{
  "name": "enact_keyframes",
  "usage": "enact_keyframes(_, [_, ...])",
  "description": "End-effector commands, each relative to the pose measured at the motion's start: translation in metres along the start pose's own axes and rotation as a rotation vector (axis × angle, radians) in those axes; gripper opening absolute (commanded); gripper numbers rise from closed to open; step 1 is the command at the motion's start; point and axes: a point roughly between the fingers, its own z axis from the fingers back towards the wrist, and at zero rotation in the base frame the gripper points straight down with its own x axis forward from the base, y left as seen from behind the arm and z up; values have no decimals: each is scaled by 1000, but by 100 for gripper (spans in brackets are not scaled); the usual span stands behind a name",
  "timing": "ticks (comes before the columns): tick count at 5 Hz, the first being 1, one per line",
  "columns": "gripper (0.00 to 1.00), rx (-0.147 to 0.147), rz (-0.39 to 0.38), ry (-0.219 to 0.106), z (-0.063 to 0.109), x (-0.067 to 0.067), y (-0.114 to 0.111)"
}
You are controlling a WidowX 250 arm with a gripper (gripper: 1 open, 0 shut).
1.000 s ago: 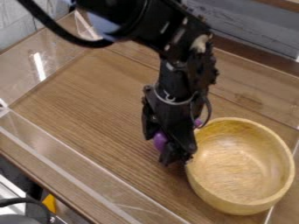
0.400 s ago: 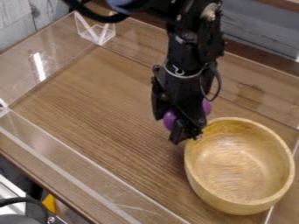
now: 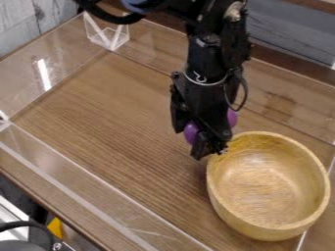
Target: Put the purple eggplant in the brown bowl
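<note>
My jaws (image 3: 203,140) stay clamped on the purple eggplant (image 3: 191,130), now lifted off the counter (image 3: 105,127) beside the brown bowl (image 3: 268,184) rim; carry-over looks next.

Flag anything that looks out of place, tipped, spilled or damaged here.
Nothing stands out. The gripper holds the purple eggplant just left of the brown bowl, which sits upright, intact and empty on the wooden table.
</note>
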Motion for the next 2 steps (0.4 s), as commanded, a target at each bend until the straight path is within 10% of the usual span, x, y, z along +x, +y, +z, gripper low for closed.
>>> enact_keyframes(1, [0, 8, -22, -42, 2, 7, 10])
enact_keyframes(2, [0, 6, -34, -46, -4, 5, 17])
